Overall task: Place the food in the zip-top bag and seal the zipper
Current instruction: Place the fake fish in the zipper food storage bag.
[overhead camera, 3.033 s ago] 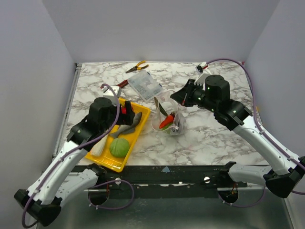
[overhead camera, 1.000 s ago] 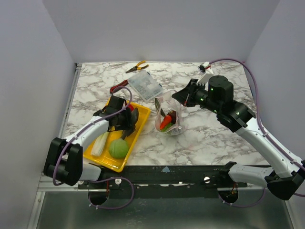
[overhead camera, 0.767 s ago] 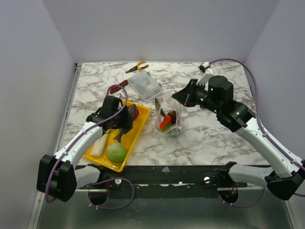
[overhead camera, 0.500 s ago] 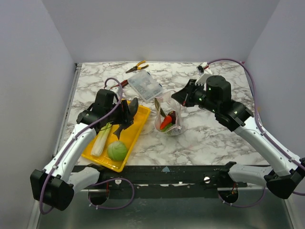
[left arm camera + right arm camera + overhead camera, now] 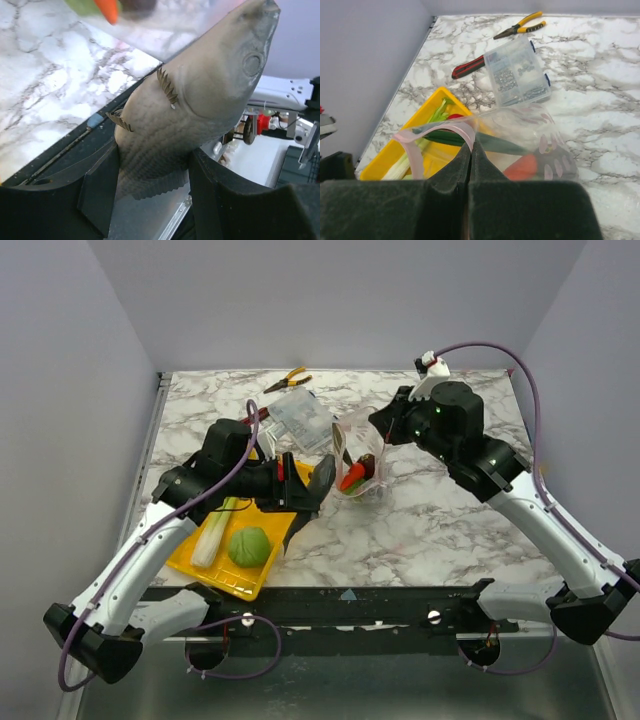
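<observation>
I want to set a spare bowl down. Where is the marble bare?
Bare marble lies between the clear zip-top bag and the near edge, and in the far-left corner beside the yellow-handled pliers. It is crowded mid-left, where the yellow tray, clear rigid box and bag sit close together.

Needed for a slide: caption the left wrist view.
Left hand holds a grey toy fish close to the clear bag.

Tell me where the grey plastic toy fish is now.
Top view, centre-left: the grey plastic toy fish is gripped in the left claw, between the yellow tray and the clear zip-top bag.
</observation>
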